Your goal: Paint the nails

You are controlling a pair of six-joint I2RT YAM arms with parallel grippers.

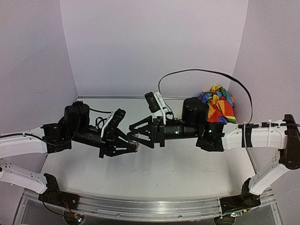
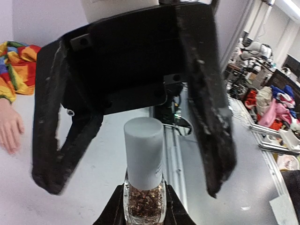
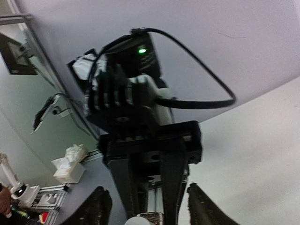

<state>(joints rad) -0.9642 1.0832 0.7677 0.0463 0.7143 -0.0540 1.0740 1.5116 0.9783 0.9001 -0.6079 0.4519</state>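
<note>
**Two end effectors on one bottle, nails not yet painted**

The polish bottle (image 2: 144, 202) is the anchor here. The left end effector (image 2: 145, 213) is clenched on its glittery glass body and holds it upright. Around the bottle's white cap (image 2: 143, 150) the right end effector (image 2: 133, 185) stands released, one finger on each side of the cap and neither touching it. The step in hand looks like unscrewing the cap.

The cap is a smooth, plain cylinder and probably slippery, so squeezing it squarely across its middle seems safest. The bottle looks light, and its glass is likely breakable.

Beyond the bottle and well to its right, the mannequin hand (image 2: 8, 129) lies palm down on the table. Its rainbow sleeve (image 1: 218, 105) is bunched in the far corner. The nails (image 2: 10, 146) are too small to make out one by one.

The hand looks light and rigid and the sleeve looks soft. Nothing pins the hand, so a brush stroke could push it along. If it needs steadying, the wrist or sleeve would be the place to hold it, well clear of the fingertips.

The table (image 1: 154, 178) under the bottle is pale, smooth and faintly scuffed. Lilac walls (image 1: 154, 42) close it in behind the bottle and on both sides. On the open side, the left wrist view shows a cluttered workshop with heaps of cloth.
</note>
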